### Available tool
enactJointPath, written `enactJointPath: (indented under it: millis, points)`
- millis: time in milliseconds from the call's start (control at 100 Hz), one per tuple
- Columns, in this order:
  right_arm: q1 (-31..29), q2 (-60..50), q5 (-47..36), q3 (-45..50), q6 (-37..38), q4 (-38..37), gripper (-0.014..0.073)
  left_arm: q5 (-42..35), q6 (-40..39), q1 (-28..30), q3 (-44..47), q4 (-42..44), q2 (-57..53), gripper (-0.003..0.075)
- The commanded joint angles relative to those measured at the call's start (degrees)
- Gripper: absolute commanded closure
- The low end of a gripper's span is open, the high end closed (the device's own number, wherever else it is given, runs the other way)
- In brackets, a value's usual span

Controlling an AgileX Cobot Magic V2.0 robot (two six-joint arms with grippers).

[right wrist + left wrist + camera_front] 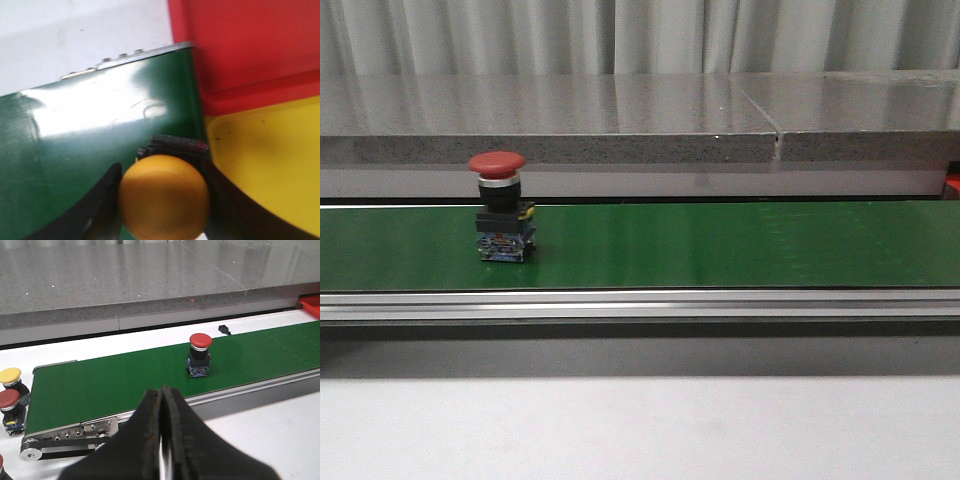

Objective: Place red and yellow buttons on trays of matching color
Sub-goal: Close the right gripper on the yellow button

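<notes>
Front view: a red button (498, 205) stands upright on the green conveyor belt (720, 245), toward the belt's left end and about midway across its width; neither arm appears in this view.
Belt surroundings: a metal rail (640, 305) runs along the belt's near edge, a grey stone ledge (620, 120) lies beyond its far edge, and a white table (640, 430) lies in front.
Left gripper (162, 440): its two dark fingers (145, 435) are pressed together with nothing between them; it hangs over the white table on the near side of the belt, apart from every button.
Left wrist view, belt: the same red button (200, 354) sits mid-belt, upright, red cap on a black body with a blue base.
Left wrist view, off the belt: just past the belt's roller end (31, 454), a yellow spare button (11, 378) and a red spare button (10, 407) stand side by side on the table; a corner of the red tray (311, 306) shows at the belt's other end.
Right gripper (164, 200): its fingers are clamped on either side of a yellow button (164, 196), whose cap fills the gap between them.
Yellow button position: held above the belt's end corner, beside the yellow tray (270, 165); whether it touches the belt cannot be told.
Trays: the red tray (250, 50) adjoins the yellow tray, both just beside the belt's end edge.
</notes>
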Motion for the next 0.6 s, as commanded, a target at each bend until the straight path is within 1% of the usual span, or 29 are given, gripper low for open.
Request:
enactJointPath:
  millis: [0, 130, 220, 440, 590]
  points:
    - [-3.54, -2.62, -2.65, -0.96, 0.57, 0.64, 0.0442, -4.14, -0.27, -0.38, -1.14, -1.03, 0.94, 0.0741]
    - [-8.44, -1.95, -3.41, -0.96, 1.09, 0.85, 0.0442, -4.14, -0.27, -0.38, -1.14, -1.03, 0.94, 0.0741]
    - [-10.5, -0.58, -4.17, -0.96, 2.52, 1.75, 0.0442, -4.14, -0.27, -0.38, -1.14, -1.03, 0.94, 0.0741]
    - [-11.31, 3.11, -7.94, -0.96, 3.46, 2.63, 0.0442, -4.14, -0.27, -0.38, -1.14, -1.03, 0.94, 0.0741]
    - [-12.67, 5.51, -8.28, -0.13, 3.75, 2.69, 0.0442, -4.14, -0.27, -0.38, -1.14, -1.03, 0.94, 0.0741]
